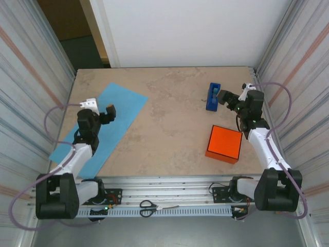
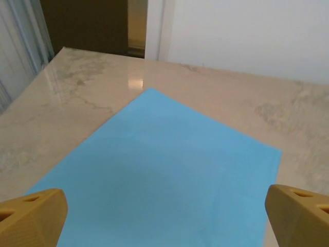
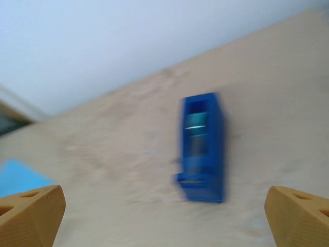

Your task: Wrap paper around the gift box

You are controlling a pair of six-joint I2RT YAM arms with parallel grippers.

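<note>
While both arms reach over the beige marbled desk (image 1: 169,118) in the top view, the left gripper (image 1: 109,112), fingers spread, hangs above the large light-blue sheet of wrapping paper (image 1: 123,105). The flat, bright orange square gift box (image 1: 224,143) lies nearer the robot than the right gripper (image 1: 222,96), which is also spread, just beside a small blue plastic tape dispenser (image 1: 212,95).

From the left wrist, the paper lies below and ahead of the gripper.

From the right wrist, the blurred dispenser stands ahead of the gripper, between its 2 fingers.

Left arm (image 1: 77,154) and right arm (image 1: 264,141) reach forward, jaws spread wide.
</note>
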